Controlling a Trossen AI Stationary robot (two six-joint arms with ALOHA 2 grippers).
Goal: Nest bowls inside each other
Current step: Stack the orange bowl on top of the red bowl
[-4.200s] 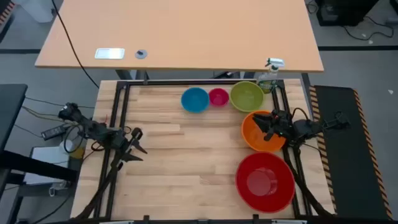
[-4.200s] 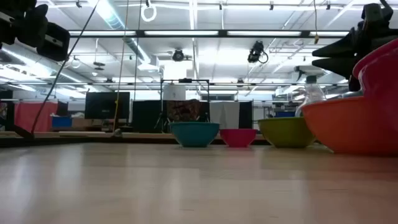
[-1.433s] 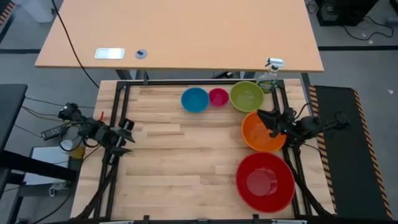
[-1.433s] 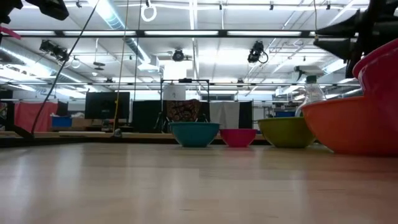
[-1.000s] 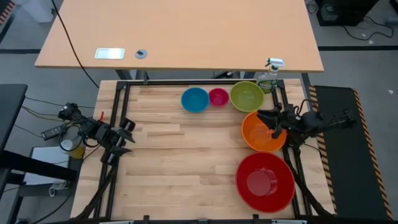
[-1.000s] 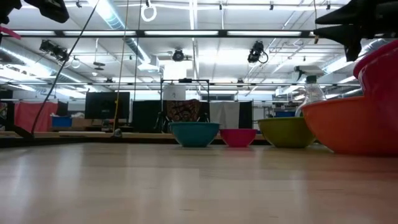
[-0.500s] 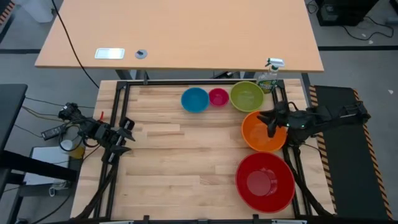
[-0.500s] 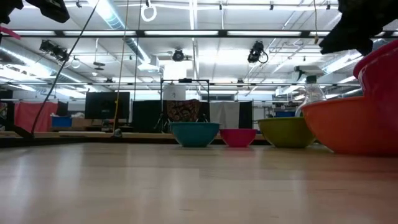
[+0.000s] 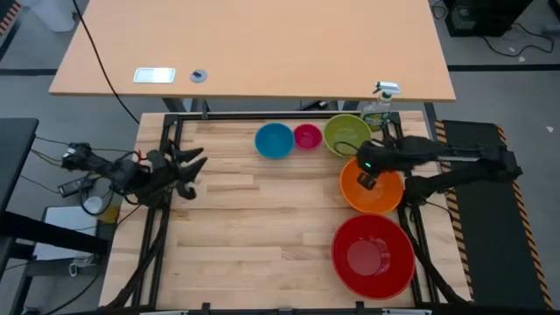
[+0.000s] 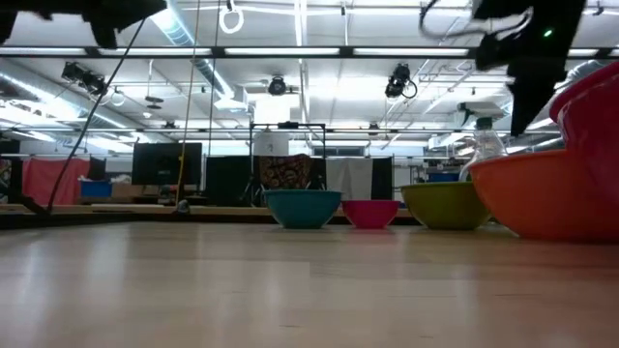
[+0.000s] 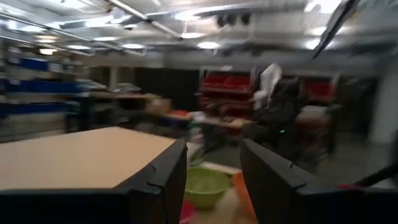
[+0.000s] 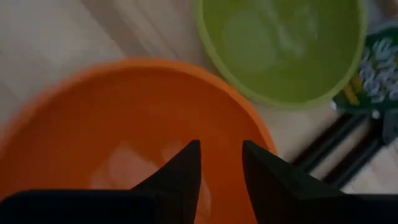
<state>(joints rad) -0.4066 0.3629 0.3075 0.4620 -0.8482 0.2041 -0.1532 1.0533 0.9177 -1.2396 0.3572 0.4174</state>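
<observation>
Pale butcher-block wood makes up the work table [image 9: 262,227], with a larger tan desk [image 9: 254,48] beyond its far edge. Over the table's right side, the right arm reaches in from the right with its wrist turned down, so the right gripper [image 9: 368,181] points straight at the glossy orange plastic bowl [image 9: 371,186] — its fingers [image 12: 180,171] stand a little apart above the bowl's inside, holding nothing. At the left edge, the left arm stretches level toward the table, and the left gripper [image 9: 192,166] hangs in the air with its fingers [image 11: 165,177] apart and empty.

All five bowls sit separately. Along the far edge, left to right, stand the round blue plastic bowl [image 9: 274,140], the small magenta pink bowl [image 9: 307,136] and the lime green bowl [image 9: 346,135]; the orange one lies just nearer than the green, and the large red bowl [image 9: 373,255] sits at the near right. A green spray bottle with a white trigger [image 9: 379,107] stands at the far right corner, just beside the green bowl.
</observation>
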